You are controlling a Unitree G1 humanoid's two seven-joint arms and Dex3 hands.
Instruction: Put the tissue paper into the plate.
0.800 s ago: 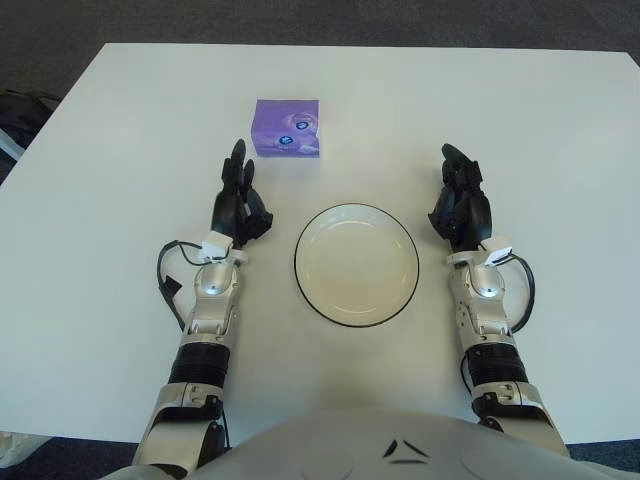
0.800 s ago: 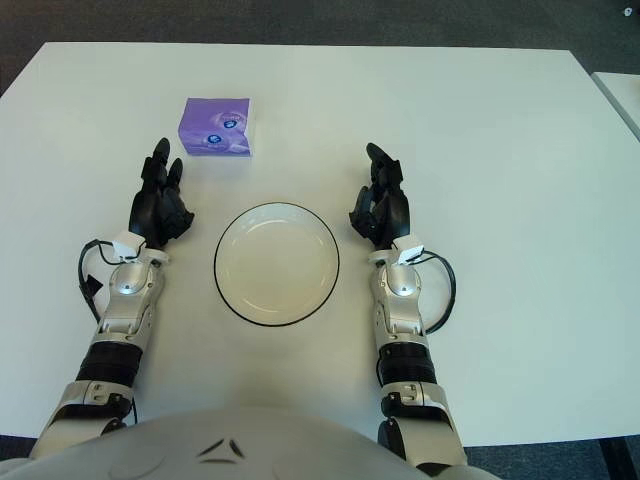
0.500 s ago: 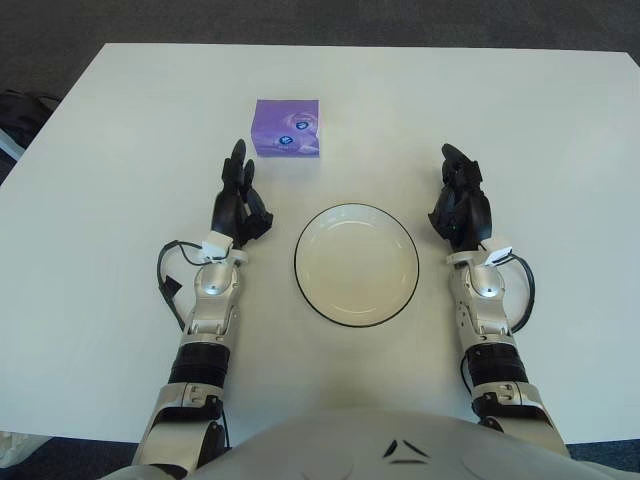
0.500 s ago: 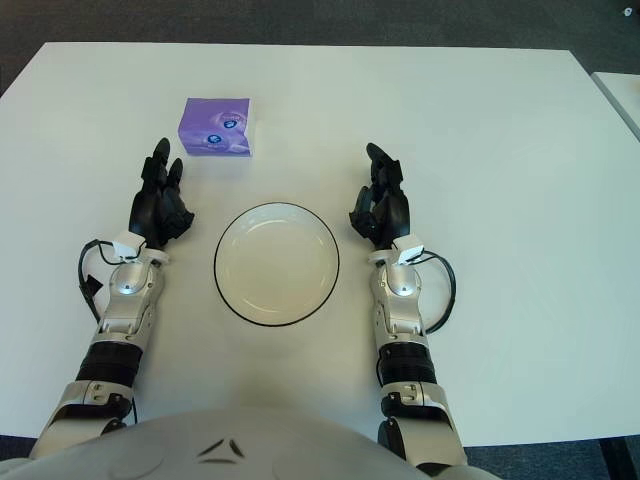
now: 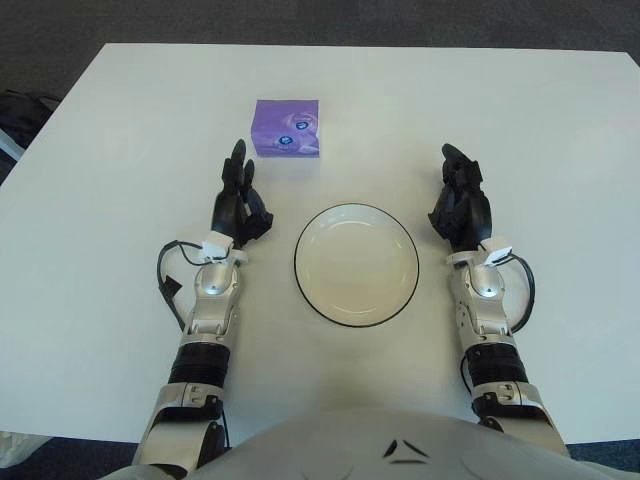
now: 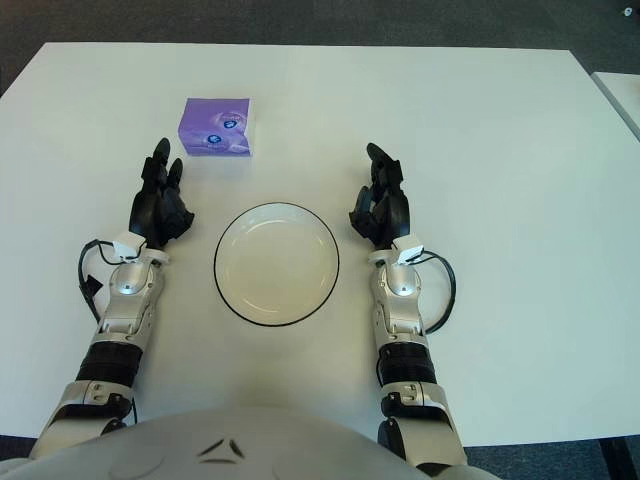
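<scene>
Spreading across both views is a white table, and everything on it sits well inside its edges. Farthest to the left is the left hand, its dark fingers relaxed and extended forward, holding nothing; it shows just left of the plate and near the tissue pack, short of touching it. Up and slightly right of that hand lies the purple tissue paper pack, flat on the table, apart from the plate and outside it. At the centre sits the round white plate with a thin dark rim, its inside bare. To the plate's right shows the right hand, fingers likewise loosely extended and gripping nothing, close beside the rim but not on it.
</scene>
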